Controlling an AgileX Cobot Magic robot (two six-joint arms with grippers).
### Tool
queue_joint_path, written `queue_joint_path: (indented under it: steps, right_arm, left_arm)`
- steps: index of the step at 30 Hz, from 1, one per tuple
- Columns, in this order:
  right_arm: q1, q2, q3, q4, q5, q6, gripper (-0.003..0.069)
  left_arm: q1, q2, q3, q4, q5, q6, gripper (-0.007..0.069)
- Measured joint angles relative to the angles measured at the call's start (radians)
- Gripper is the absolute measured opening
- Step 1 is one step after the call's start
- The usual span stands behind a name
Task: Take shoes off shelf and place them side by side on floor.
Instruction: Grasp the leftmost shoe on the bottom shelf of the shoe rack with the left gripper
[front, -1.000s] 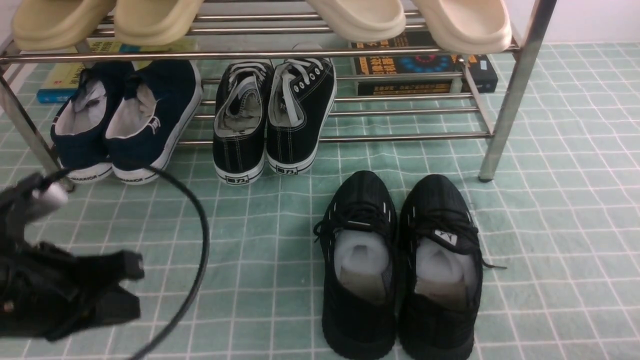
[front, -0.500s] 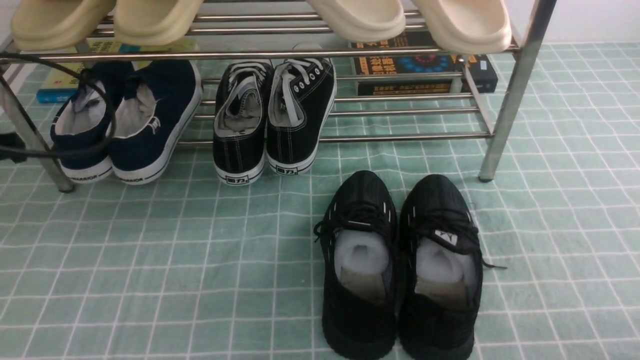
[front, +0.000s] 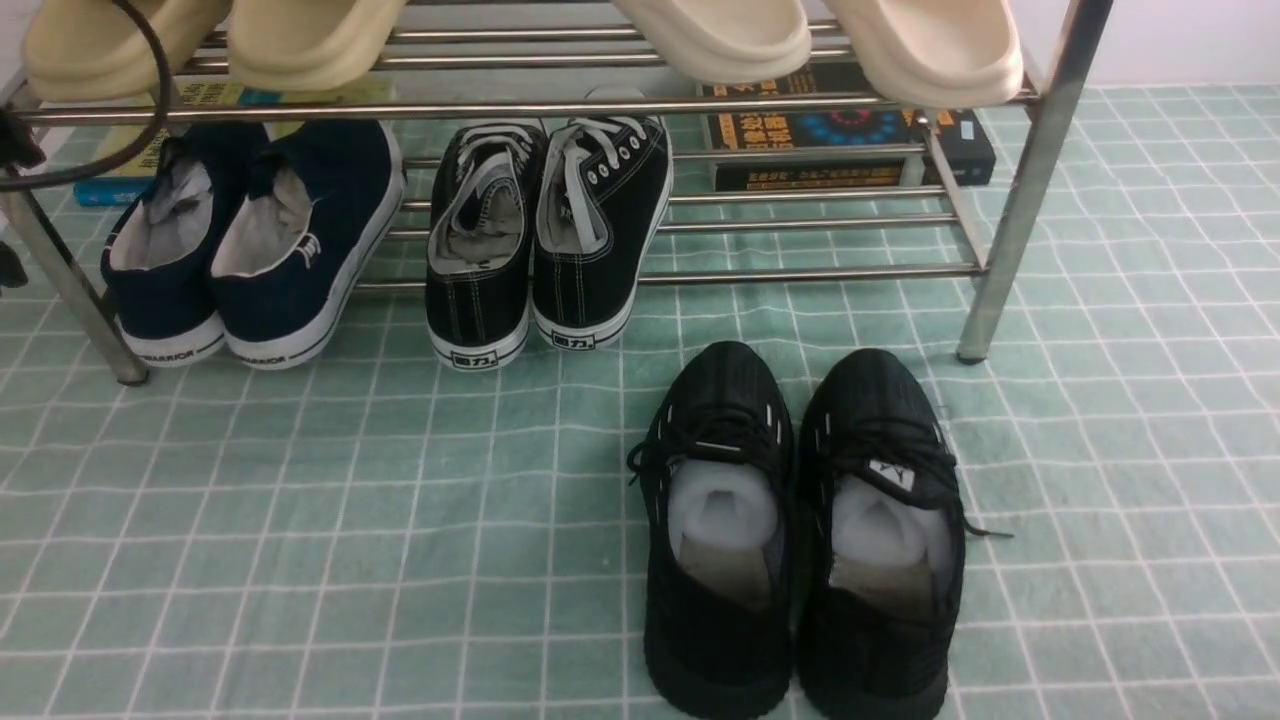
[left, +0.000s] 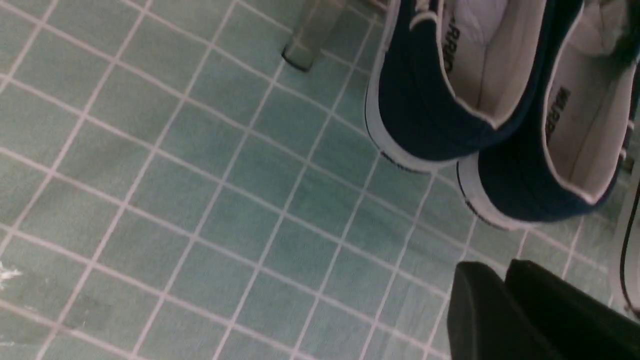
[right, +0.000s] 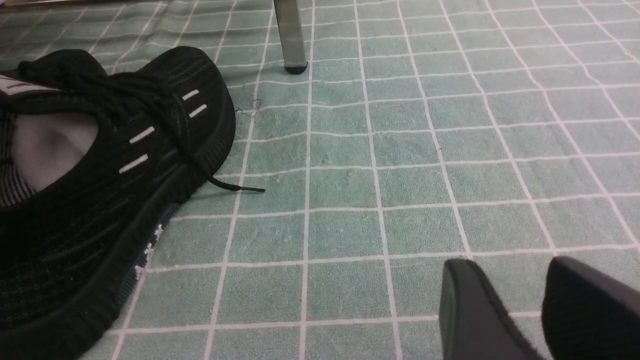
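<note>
The navy slip-ons, upper left on the shelf's lower tier, look light, with soft canvas likely to buckle, so pinch each heel wall; the right hand is spread, the left hand's closure unclear.

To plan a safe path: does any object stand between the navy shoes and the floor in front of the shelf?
Nothing visible blocks it; the black running shoes stand farther right.
</note>
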Motion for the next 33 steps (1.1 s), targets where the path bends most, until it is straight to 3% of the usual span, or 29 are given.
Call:
queue_joint_path:
  steps: [5, 6, 11, 17, 24, 33]
  right_arm:
    - [0.0, 0.0, 0.0, 0.0, 0.0, 0.0, 0.0237]
    - [0.0, 0.0, 0.0, 0.0, 0.0, 0.0, 0.0237]
    - [0.0, 0.0, 0.0, 0.0, 0.0, 0.0, 0.0237]
    - [0.0, 0.0, 0.0, 0.0, 0.0, 0.0, 0.0237]
    - [0.0, 0.0, 0.0, 0.0, 0.0, 0.0, 0.0237]
    - [0.0, 0.0, 0.0, 0.0, 0.0, 0.0, 0.0237]
  left_arm:
    - [0.0, 0.068, 0.0, -0.009, -0.092, -0.044, 0.0283]
    - [0.0, 0.1, 0.0, -0.023, -0.129, -0.04, 0.0348]
    - [0.0, 0.179, 0.0, -0.075, -0.233, 0.062, 0.0444]
    - [0.0, 0.245, 0.0, -0.124, -0.35, 0.183, 0.0456]
    - [0.0, 0.317, 0.0, -0.218, -0.47, 0.227, 0.0457]
    - [0.0, 0.364, 0.0, -0.315, -0.483, 0.283, 0.0421]
